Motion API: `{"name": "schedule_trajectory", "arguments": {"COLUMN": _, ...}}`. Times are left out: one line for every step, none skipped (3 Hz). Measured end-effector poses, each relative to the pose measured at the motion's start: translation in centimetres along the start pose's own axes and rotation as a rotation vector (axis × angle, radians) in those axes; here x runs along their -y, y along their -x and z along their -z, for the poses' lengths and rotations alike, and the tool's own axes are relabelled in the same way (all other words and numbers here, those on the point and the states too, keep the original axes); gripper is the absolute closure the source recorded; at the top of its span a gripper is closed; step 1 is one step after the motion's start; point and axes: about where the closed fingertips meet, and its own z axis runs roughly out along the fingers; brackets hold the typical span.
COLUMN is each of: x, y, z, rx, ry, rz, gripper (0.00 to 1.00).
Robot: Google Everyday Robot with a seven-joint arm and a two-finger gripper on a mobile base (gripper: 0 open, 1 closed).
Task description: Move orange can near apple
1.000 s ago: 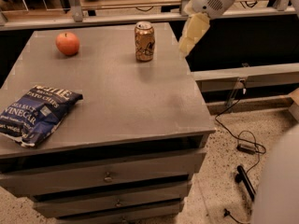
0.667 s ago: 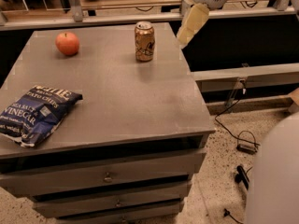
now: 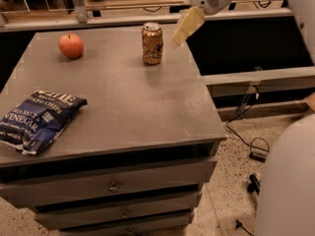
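Fingers on the gripper are holding nothing, and I can't tell how open they are. They're drifting in, now hanging just right of the orange can. It's sitting untouched on the surface, with the apple waiting well left of it. I'm guessing the grab's coming next.

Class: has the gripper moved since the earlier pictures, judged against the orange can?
Yes. The gripper has shifted left, closer to the right side of the orange can; the can itself has stayed put.

A blue chip bag on the desk reads "VINEGAR". Markings on the orange can are illegible. Just right of it hangs the end effector.
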Motion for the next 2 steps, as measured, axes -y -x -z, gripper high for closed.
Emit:
{"name": "schedule_trajectory", "arguments": {"x": 2.5, "y": 1.7, "z": -5.2, "rx": 0.187, "ry": -0.012, "rz": -0.047, "gripper": 0.00}}
{"name": "schedule_trajectory", "arguments": {"x": 3.9, "y": 2.1, "z": -8.5, "rx": 0.256, "ry": -0.015, "rz": -0.121, "gripper": 0.00}}
